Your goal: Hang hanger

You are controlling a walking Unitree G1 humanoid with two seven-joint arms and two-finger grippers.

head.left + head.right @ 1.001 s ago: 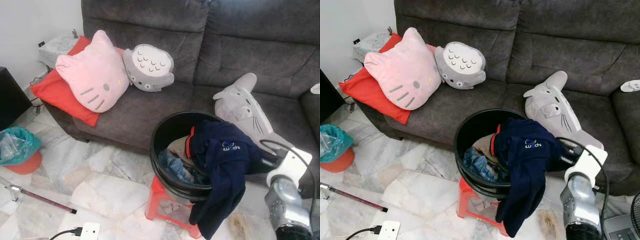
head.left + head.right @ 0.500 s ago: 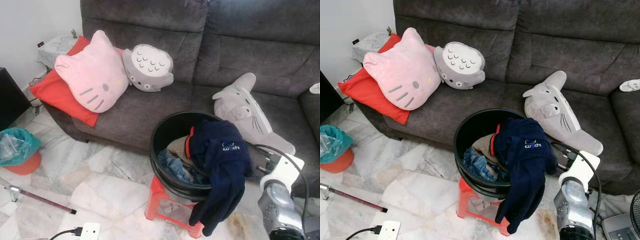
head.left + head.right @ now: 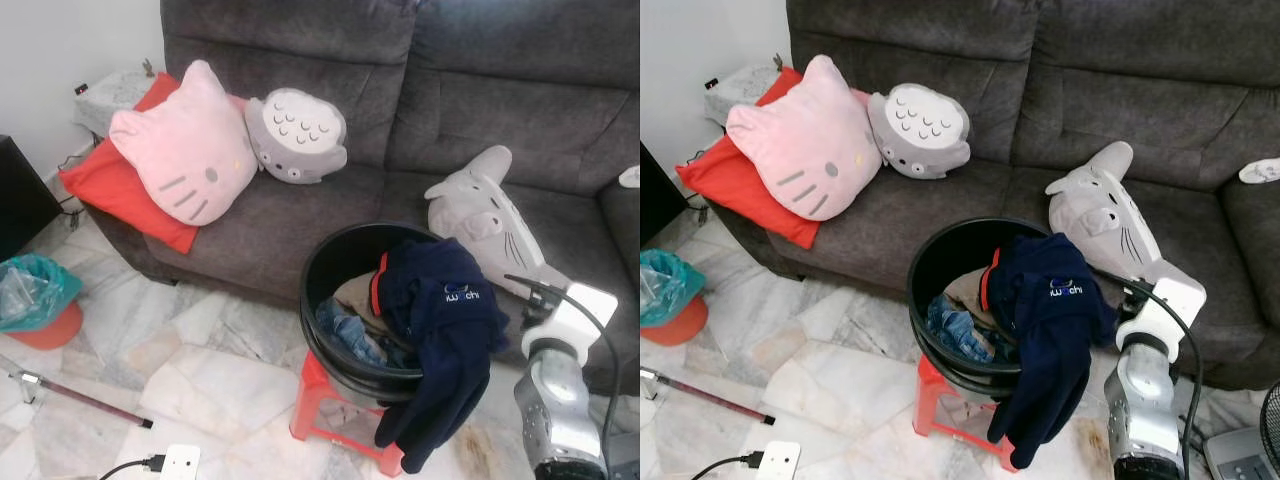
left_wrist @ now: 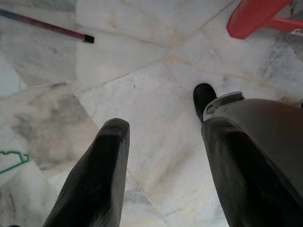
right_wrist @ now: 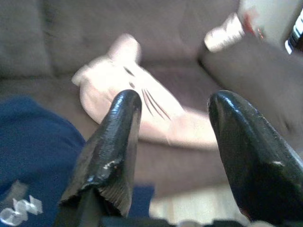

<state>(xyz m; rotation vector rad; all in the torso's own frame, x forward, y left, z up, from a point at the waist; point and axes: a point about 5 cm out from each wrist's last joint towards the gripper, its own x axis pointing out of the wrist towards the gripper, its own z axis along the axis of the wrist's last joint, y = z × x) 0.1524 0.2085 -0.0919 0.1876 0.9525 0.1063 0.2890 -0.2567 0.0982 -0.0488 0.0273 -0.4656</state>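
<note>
Fingers of the right end effector (image 5: 170,142) stand spread and empty, beside the navy shirt (image 3: 1045,300) draped over the black basket (image 3: 940,262). Left end effector (image 4: 161,156) hangs spread above the floor (image 4: 156,71), a green hanger (image 4: 12,160) lying off to one side.

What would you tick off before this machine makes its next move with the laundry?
1. Right tool open: ok, fingers apart, nothing between them.
2. Left tool free: ok, open above the marble floor.
3. Navy garment reachable: ok, draped over the black basket rim beside the right arm.
4. Hanger located: ok; a green hanger lies on the floor.
5. Basket steady on red stool: ok.
</note>
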